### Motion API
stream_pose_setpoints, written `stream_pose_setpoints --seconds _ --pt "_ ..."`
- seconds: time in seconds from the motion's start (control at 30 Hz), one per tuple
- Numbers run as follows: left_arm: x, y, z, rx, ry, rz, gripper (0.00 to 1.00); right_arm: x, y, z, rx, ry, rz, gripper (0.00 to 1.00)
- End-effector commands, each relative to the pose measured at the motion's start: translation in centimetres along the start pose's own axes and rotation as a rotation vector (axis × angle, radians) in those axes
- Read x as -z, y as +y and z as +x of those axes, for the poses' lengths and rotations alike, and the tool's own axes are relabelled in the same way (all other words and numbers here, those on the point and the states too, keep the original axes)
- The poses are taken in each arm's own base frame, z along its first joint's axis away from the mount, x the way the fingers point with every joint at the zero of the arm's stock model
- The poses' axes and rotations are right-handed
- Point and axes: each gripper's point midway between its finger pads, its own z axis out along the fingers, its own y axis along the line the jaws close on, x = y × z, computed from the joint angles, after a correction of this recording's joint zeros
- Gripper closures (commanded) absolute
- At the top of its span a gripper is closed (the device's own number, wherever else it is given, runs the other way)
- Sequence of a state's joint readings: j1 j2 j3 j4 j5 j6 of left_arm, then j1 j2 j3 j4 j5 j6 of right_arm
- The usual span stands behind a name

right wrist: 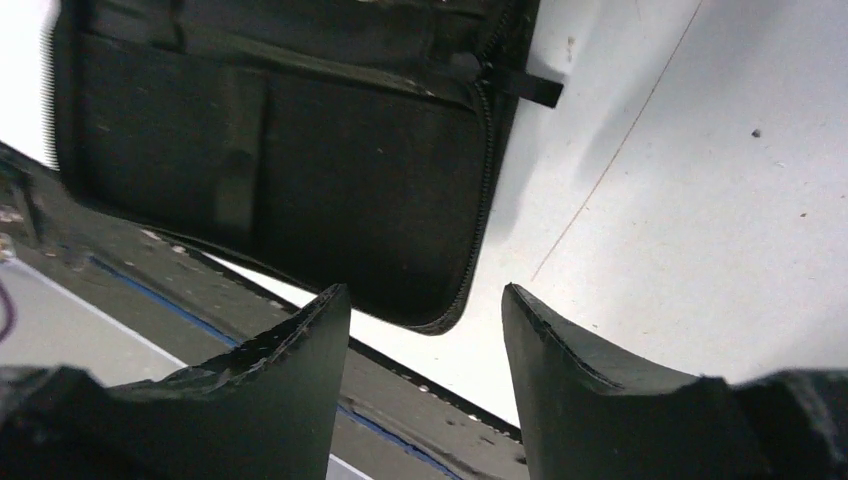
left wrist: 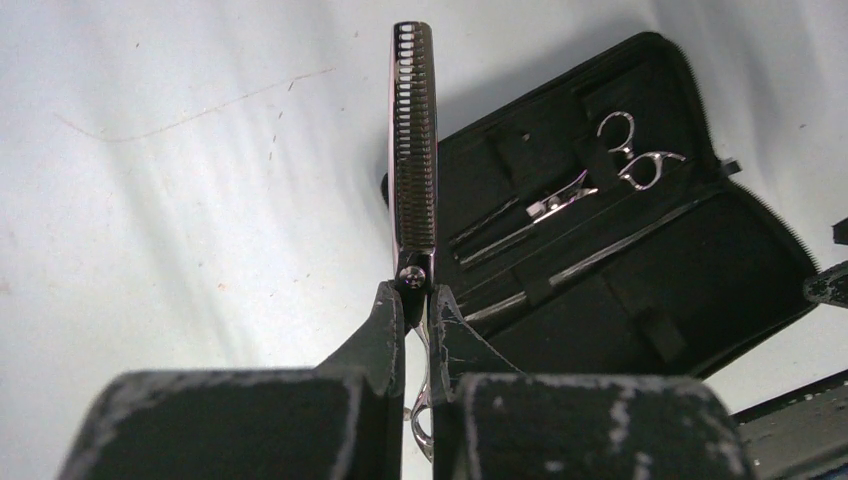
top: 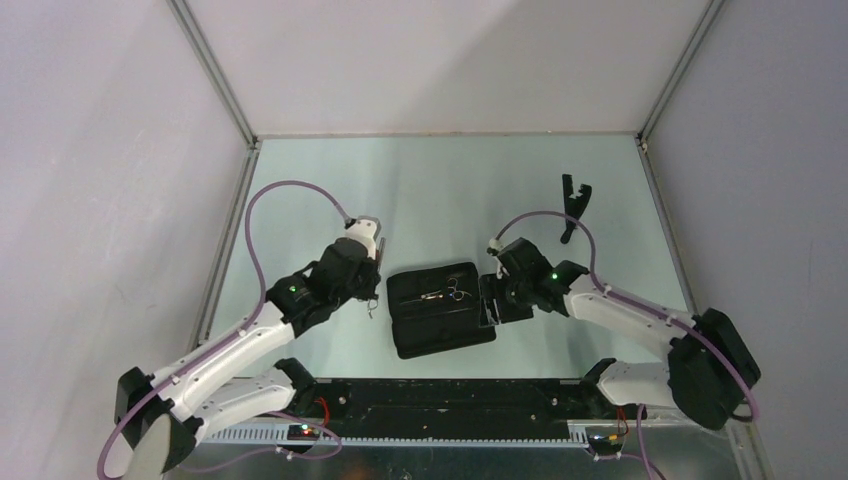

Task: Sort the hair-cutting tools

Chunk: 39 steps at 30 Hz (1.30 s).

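STATUS SHEET: HAIR-TOOL SORT, ONE PAIR IN GRIP

**Views.** Top view was the only one to show the black comb-like tool (top: 572,205). It sat on the table (top: 450,170) at far R, well apart from the zip case (top: 440,328) but close to the R arm.

L wrist view alone gave detail of the gripped item. The L gripper (left wrist: 415,300) was clamped narrow on the toothed scissors (left wrist: 413,150) just below the pivot screw. Blades were together and pointed away from the wrist, w/ the handle shank visible between the fingers. Same view showed the case lying open w/ the plain scissors (left wrist: 560,198) tucked inside, rings toward the zip edge. In top view that pair could be made out as small silver scissors in the case half farther from the arm bases.

R wrist view showed no tool at all: only one black half of the case, its zip edge and table surface. The R gripper (right wrist: 425,300) jaws stood wide apart w/ nothing between them, hovering near the case's R side.

The held scissors' tips were clear of the table.

**Qty.**
- Scissors: 2 (1 gripped, 1 in case)
- Comb-like tool: 1
- Case: 1
- Grippers: 2
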<state>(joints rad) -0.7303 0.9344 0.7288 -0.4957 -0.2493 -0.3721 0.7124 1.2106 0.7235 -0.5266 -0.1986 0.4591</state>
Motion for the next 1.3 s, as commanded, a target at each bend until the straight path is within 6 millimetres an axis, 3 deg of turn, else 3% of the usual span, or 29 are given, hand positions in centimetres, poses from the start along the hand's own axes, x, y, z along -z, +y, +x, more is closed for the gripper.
stream_pose_setpoints --seconds 0.0,0.17,0.3,0.33,0.4,0.67,0.9,1.1,1.27 --pt "0.7 1.3 0.3 -0.044 -0.007 -0.036 1.0 -0.7 -0.4 0.5 0.058 0.071 0.056 0.4" --pt "0.9 1.3 0.7 -0.1 0.024 -0.022 1.0 -1.9 -1.5 0.8 0.101 0.134 0.099 0.54" --pt "0.9 1.1 1.1 -0.169 0.061 0.002 1.0 -1.9 -2.8 -0.5 0.177 0.127 0.154 0.79" --pt "0.8 0.9 1.3 -0.186 0.075 0.015 1.0 -1.9 -3.4 -0.8 0.206 0.128 0.173 0.91" --pt "0.6 0.4 1.6 -0.203 0.1 0.041 1.0 -1.8 -4.0 -1.9 0.248 0.12 0.197 1.0" --pt "-0.9 -1.2 4.7 -0.246 0.317 0.107 1.0 -2.9 -4.9 -6.5 0.481 0.07 0.24 1.0" --pt "-1.7 -2.2 6.6 -0.308 0.474 0.103 1.0 -3.6 -5.8 -8.1 0.576 0.04 0.244 1.0" --pt "-1.9 -2.4 8.1 -0.306 0.591 0.092 1.0 -3.1 -7.9 -10.1 0.609 0.001 0.307 1.0" --pt "-2.4 -2.7 9.2 -0.324 0.661 0.092 1.0 -3.0 -8.3 -11.5 0.657 -0.035 0.321 1.0"
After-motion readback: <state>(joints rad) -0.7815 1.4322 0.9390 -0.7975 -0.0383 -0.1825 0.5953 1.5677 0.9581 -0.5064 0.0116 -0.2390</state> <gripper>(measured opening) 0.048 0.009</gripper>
